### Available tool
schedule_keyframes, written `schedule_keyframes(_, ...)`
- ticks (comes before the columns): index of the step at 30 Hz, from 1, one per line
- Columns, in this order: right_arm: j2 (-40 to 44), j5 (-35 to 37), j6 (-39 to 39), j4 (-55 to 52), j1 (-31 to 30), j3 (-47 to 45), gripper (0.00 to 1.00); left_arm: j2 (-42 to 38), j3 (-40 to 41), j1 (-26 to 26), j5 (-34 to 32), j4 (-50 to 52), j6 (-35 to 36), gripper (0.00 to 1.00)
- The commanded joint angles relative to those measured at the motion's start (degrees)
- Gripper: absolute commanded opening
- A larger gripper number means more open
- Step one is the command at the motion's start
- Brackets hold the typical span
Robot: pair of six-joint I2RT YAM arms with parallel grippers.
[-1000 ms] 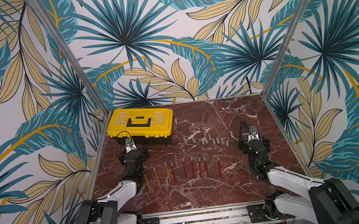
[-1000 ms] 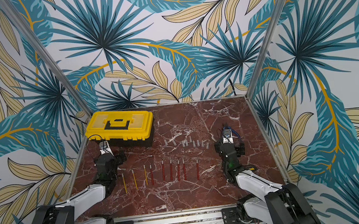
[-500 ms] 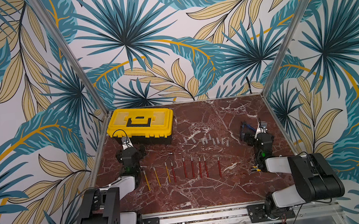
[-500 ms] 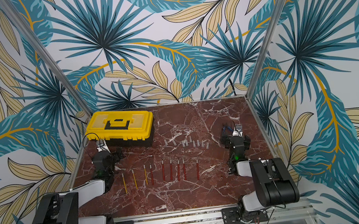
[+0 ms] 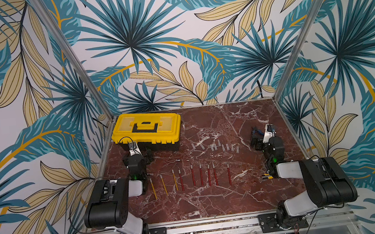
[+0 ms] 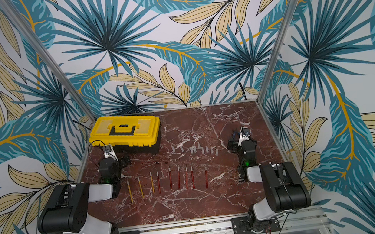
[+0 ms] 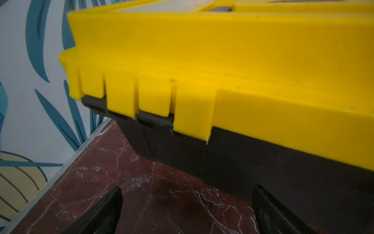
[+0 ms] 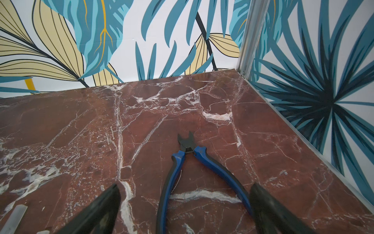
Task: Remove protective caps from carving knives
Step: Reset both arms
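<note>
- Top views, item 1: carving knives (image 5: 201,176), one row mid-table (image 5: 216,204), flat, handles toward robot, tips away; 3 yellow, rest red.
- Top views, item 2: protective caps (image 5: 228,146), loose in a rough line beyond the knife tips, apart from them. None seen on a knife, tho tips too small to be sure.
- Top views, item 3: left gripper (image 5: 148,157) beside yellow toolbox (image 6: 125,132); right gripper (image 5: 255,141) by blue pliers (image 5: 256,132). Both well apart from the knives.
- Left wrist: fingers (image 7: 107,210) spread wide, nothing betw. them; toolbox fills view; no knife or cap seen.
- Right wrist: fingers (image 8: 105,208) spread wide, empty. Pliers handles run betw. them; contact unclear. One cap at frame edge.
- Judgement: uncapping looks done; step = check and stand clear.
- Method: keep arms off row and caps. If a cap is left on, pin handle w/ one gripper, pull cap straight along shaft w/ the other.
</note>
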State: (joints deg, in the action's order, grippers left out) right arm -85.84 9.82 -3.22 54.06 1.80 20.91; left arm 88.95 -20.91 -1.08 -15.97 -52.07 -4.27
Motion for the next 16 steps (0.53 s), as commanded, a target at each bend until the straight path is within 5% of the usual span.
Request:
schedule_keyframes(1,-0.1,-1.3,0.6,-0.7,0.3,-0.2,0.99,-0.1,-0.5,0.3,1.5,-1.9,1.6,1.0)
schedule_keyframes(16,-0.1,-1.2,0.7,-0.7,0.3,-0.2,1.0,-0.2,-0.5,0.2,1.5,-1.8,1.5,1.0)
